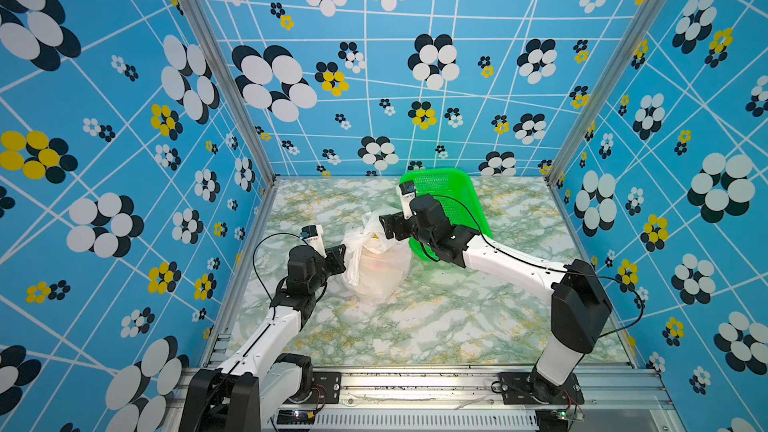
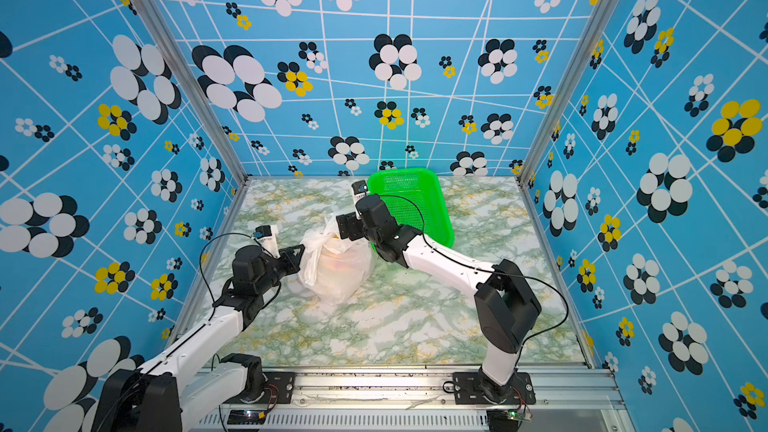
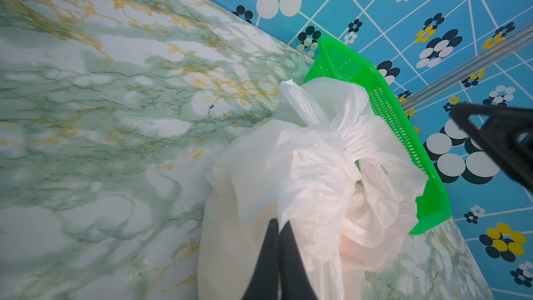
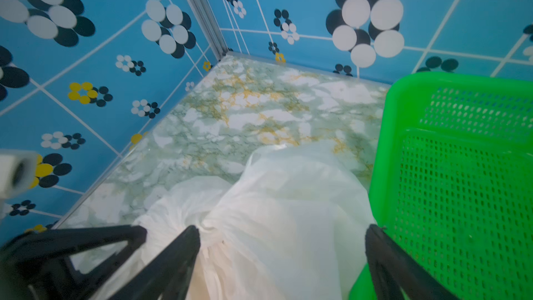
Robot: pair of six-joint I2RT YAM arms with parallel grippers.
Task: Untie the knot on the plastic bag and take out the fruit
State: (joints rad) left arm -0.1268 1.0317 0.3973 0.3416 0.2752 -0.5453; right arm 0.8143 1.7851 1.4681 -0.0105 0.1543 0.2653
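While the thin translucent white plastic bag point(image 1: 374, 288) sits on the marbled green tabletop point(image 1: 457, 317) against the bright green perforated plastic basket point(image 1: 453, 189), orange and yellow blurs show through it, probably the fruit point(image 1: 379, 264). The left gripper point(image 3: 278, 226) is pinched tight on the bag's film. The right gripper point(image 4: 282, 235) stands wide apart, straddling the bag's gathered top.
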